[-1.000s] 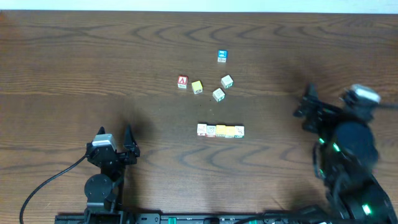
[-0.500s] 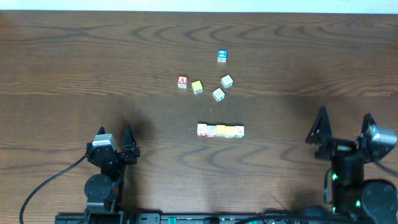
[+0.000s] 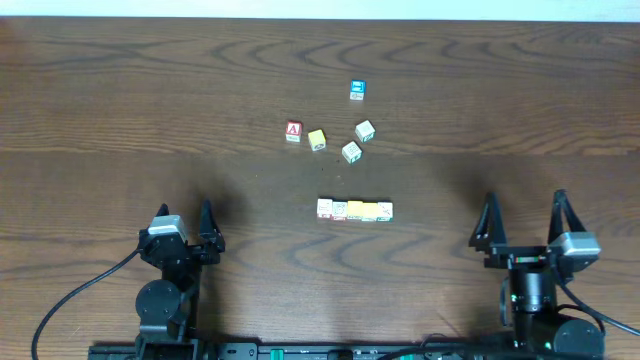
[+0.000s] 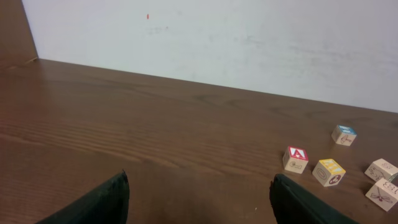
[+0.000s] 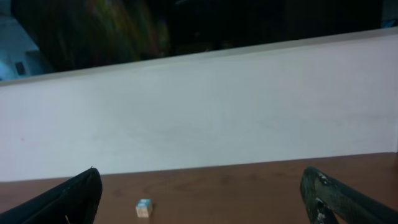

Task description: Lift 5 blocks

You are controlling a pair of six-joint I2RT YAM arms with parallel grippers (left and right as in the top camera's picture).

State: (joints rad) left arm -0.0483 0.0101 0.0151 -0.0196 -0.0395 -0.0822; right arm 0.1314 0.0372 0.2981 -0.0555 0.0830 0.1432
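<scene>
Overhead, markings on the blocks (image 3: 355,210) are too small to read; the left wrist view crops a cube (image 4: 382,195).

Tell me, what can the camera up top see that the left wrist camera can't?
Only the overhead view shows the row of blocks in the middle of the table and the right gripper, which is open. Only the left wrist view shows the white wall face-on, rising behind the table. Both show the open left gripper, the red cube, a yellow cube, the blue cube and two whitish cubes.
</scene>
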